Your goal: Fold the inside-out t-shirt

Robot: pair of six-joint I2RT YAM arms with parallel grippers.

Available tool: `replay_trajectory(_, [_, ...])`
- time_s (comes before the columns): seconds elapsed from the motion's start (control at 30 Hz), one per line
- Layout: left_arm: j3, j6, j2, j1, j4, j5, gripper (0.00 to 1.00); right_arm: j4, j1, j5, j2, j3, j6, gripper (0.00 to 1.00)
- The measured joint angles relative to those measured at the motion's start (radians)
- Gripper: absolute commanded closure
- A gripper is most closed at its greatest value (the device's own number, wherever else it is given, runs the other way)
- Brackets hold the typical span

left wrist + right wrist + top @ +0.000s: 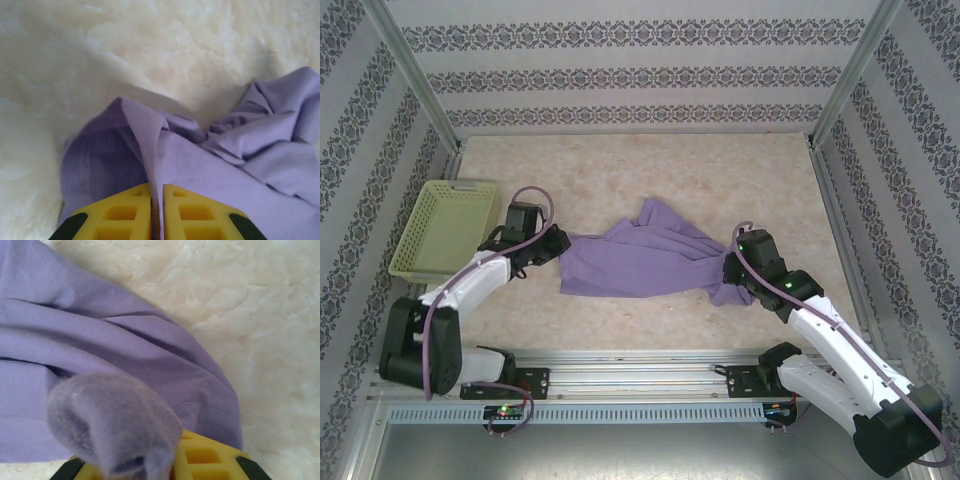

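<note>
The inside-out t-shirt (640, 262) lies bunched on the counter (650, 170), strung between the two hands. One end sits at the left hand (156, 197), the other at the right hand (732, 268). The left hand's yellow fingers (122, 215) stand almost together, with a raised fold of lavender cloth pinched in the slit between them. A lump of fabric drapes over the right hand's fingers and hides the gap, so I cannot tell whether it grips. This looks like the spreading-out step, ahead of any fold — the cloth is crumpled, not flat. Next, each hand would need a firm hold and a pull outward, away from the other.
</note>
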Motion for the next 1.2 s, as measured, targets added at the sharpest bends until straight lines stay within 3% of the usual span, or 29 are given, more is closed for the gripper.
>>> replay_trajectory(0.17, [0.122, 0.008, 0.192, 0.000, 0.046, 0.011, 0.46, 0.027, -0.060, 0.002, 0.097, 0.007, -0.001, 0.88])
replay_trajectory(0.23, [0.125, 0.016, 0.203, -0.001, 0.057, 0.010, 0.37, 0.029, -0.078, 0.001, 0.136, 0.016, -0.002, 0.88])
replay_trajectory(0.33, [0.047, 0.029, 0.106, -0.006, 0.063, -0.025, 0.27, 0.032, -0.092, -0.004, 0.158, 0.021, -0.005, 0.88])
replay_trajectory(0.47, [-0.119, 0.037, -0.169, -0.016, 0.035, -0.087, 0.17, 0.047, -0.099, -0.014, 0.159, 0.021, -0.008, 0.89])
replay_trajectory(0.57, [-0.232, 0.035, -0.349, -0.016, 0.030, -0.103, 0.25, 0.054, -0.106, -0.021, 0.159, 0.021, -0.008, 0.90])
replay_trajectory(0.67, [-0.308, 0.032, -0.395, -0.016, 0.034, -0.080, 0.39, 0.054, -0.105, -0.026, 0.159, 0.021, -0.009, 0.90])
replay_trajectory(0.77, [-0.331, 0.036, -0.333, -0.016, 0.045, -0.045, 0.49, 0.054, -0.111, -0.031, 0.159, 0.021, -0.009, 0.90])
replay_trajectory(1.0, [-0.330, 0.047, -0.208, -0.016, 0.070, -0.019, 0.54, 0.053, -0.112, -0.033, 0.138, 0.021, -0.009, 0.90])
replay_trajectory(1.2, [-0.326, 0.052, -0.141, -0.022, 0.084, -0.009, 0.69, 0.053, -0.112, -0.033, 0.121, 0.021, -0.009, 0.91])
